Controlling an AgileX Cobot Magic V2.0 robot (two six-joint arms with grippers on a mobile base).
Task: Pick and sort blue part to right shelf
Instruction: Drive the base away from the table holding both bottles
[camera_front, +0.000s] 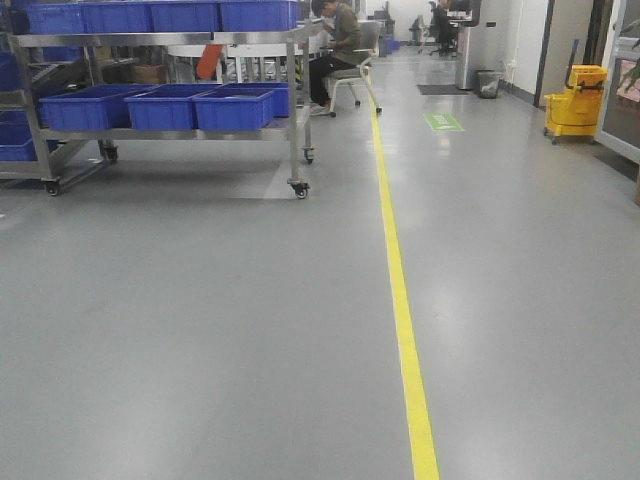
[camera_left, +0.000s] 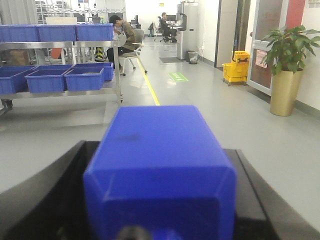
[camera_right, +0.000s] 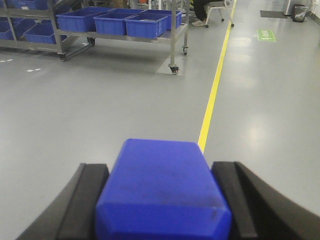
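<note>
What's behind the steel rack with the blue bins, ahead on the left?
A seated person on a chair shows past the rack's right end. Between the tiers an orange patch, a brown box and some other equipment show; the blue bins cover the rest.

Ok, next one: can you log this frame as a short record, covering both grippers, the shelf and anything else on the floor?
left gripper: closed on blue part
right gripper: closed on second blue part
shelf: steel rack on casters, ahead-left across open floor
bins: blue bins in tiers on the rack
floor marking: yellow line running ahead
person: seated worker beyond the rack
other: yellow mop bucket; potted plant
</note>
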